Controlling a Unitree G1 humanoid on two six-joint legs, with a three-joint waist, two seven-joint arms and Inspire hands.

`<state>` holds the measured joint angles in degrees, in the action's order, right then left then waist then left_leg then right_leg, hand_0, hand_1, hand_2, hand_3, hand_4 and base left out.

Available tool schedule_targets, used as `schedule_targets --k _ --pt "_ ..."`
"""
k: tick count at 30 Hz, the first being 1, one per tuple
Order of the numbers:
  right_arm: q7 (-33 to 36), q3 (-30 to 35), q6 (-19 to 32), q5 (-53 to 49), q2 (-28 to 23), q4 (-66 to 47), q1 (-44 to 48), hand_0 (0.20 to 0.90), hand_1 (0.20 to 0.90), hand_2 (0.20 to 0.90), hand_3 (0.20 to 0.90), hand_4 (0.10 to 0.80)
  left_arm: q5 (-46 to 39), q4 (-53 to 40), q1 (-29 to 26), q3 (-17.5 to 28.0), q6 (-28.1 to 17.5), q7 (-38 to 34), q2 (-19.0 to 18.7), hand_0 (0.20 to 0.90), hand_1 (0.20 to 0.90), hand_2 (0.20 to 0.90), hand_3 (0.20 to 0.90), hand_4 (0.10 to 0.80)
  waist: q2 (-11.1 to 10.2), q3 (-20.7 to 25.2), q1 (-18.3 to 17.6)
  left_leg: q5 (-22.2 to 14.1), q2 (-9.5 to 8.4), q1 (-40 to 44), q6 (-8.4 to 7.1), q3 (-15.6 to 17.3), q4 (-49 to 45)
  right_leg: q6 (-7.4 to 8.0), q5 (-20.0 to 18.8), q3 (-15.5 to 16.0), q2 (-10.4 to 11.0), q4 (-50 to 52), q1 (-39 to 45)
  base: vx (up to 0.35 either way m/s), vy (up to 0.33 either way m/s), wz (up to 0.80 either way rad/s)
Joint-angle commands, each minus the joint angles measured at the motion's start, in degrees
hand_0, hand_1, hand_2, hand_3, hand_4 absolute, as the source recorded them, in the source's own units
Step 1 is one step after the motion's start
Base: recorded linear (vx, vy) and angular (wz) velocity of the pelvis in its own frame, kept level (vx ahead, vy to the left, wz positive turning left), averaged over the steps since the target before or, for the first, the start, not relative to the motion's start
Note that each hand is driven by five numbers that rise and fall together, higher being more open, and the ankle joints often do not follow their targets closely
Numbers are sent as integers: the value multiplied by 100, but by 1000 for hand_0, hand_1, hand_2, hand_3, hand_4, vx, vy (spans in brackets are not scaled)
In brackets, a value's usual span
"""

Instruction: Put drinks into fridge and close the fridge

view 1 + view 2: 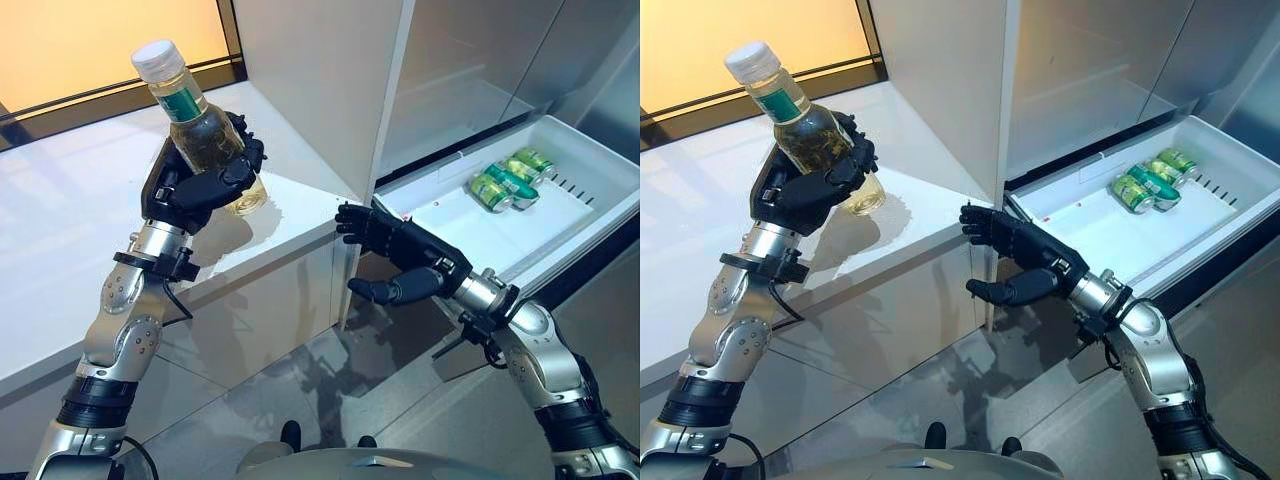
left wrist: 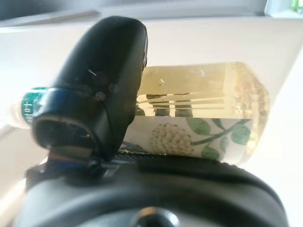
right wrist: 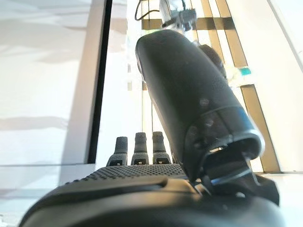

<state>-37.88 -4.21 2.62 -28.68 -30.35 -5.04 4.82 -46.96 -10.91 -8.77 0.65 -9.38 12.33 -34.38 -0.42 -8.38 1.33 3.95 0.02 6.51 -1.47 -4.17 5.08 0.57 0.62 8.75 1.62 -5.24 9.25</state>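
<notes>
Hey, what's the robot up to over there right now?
The robot's left hand holds a clear plastic bottle of pale yellow drink, white-capped, lifted above the white counter. Its right hand is open and empty beside the pulled-out white fridge drawer, where green cans already lie.

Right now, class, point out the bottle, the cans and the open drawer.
bottle (image 1: 205, 130), left eye view, on its clear body.
cans (image 1: 508, 181), left eye view, on the middle can.
drawer (image 1: 455, 228), left eye view, on its bare white floor.
</notes>
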Motion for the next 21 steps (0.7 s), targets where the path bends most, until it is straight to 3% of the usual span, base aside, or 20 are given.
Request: schedule_targets --k 1,8,21 --pt "330 234 468 -790 -141 -732 731 900 900 900 900 800 208 -564 -1018 323 -1138 266 -302 300 300 300 200 100 -59 706 -100 -488 -250 75 143 69 -8 395 -166 -73 136 107 -154 0 0 0" --pt "697 -102 478 -966 -173 -849 1294 900 900 900 900 800 944 -498 -1288 -89 -1074 334 -502 300 300 300 200 100 -51 718 -60 -476 -244 67 135 86 -8 391 -170 -63 127 100 -148 0 0 0" --pt "972 -786 381 -1096 -30 -968 2356 900 900 900 900 800 1489 -360 -1872 -760 -738 375 -613 300 300 300 200 100 -56 734 12 -494 -257 91 161 53 -8 361 -154 -58 111 103 -126 0 0 0"
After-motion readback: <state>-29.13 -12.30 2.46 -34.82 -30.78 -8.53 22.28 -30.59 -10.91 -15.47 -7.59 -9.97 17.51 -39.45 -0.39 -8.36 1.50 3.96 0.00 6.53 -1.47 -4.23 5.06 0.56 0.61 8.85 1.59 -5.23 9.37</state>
